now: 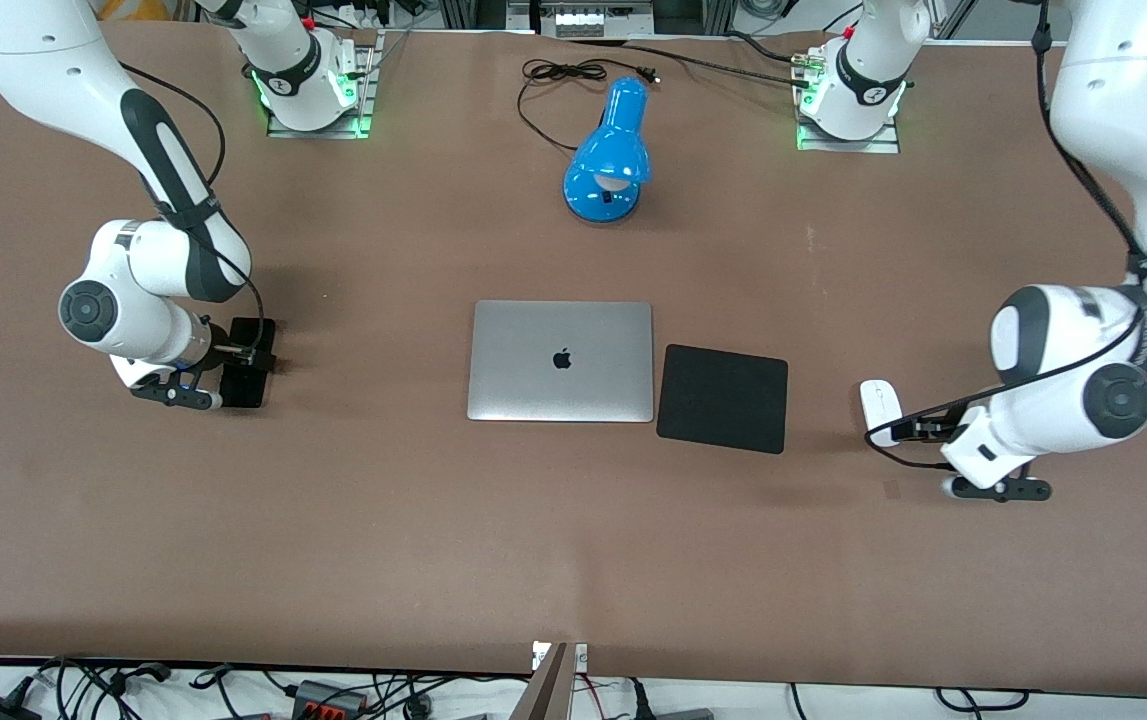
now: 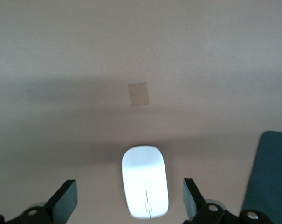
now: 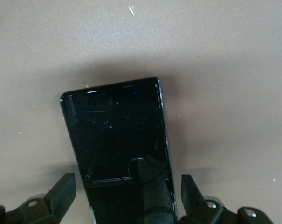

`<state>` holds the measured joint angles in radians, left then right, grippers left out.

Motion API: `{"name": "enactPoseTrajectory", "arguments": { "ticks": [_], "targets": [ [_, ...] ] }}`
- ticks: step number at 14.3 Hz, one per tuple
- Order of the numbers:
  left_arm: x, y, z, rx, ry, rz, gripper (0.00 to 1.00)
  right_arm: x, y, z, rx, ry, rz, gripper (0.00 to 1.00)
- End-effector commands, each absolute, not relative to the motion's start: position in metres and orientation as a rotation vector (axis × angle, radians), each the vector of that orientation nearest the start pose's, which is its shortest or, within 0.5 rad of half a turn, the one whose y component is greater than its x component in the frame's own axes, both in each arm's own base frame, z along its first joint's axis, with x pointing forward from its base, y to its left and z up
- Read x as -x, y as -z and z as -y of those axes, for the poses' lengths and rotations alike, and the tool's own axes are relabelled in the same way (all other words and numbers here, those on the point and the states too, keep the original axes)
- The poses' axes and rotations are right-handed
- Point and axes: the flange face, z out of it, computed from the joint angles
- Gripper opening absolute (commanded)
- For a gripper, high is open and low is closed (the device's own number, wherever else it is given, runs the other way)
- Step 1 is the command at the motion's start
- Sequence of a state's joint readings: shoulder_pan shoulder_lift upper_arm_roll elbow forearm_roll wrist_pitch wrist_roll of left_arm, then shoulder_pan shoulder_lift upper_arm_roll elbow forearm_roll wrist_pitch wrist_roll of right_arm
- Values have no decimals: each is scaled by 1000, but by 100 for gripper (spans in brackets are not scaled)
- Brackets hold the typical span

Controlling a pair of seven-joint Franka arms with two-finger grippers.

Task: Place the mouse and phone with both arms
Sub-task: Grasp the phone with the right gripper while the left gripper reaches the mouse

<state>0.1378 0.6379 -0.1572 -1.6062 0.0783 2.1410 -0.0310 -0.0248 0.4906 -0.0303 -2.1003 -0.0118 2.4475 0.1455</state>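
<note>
White mouse (image 2: 145, 181) lower centre, left gripper (image 2: 130, 200) fingers spread astride; right gripper (image 3: 127, 193) likewise open over phone (image 3: 117, 140) — grasp step, we judged; next, descend and close.

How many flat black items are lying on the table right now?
2. The phone lies toward the right arm's end, under the open right hand. The black pad lies beside the laptop, toward the left arm's end.

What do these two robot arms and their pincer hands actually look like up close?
Both arms, the left arm and the right arm, are smooth glossy white tubes with dark grey bands at rounded joints and black cables strapped along them. Each base glows green. The left gripper and the right gripper are black, each with two flat wedge-shaped fingers on a bar with round screw bosses.
</note>
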Motion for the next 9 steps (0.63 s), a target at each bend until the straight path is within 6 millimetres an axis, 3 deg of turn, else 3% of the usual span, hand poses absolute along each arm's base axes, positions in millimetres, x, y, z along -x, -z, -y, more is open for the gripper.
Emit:
{"name": "enactPoseTrajectory", "arguments": {
  "ticks": [1,9],
  "targets": [
    [-661,-224,2,3165,-73,-57,100,-562,-171,34,3149,-217,-315,100],
    [-635,-189,7,3170,-95,-49,100,-558,-163,38,3148,-258,-313,100]
  ]
}}
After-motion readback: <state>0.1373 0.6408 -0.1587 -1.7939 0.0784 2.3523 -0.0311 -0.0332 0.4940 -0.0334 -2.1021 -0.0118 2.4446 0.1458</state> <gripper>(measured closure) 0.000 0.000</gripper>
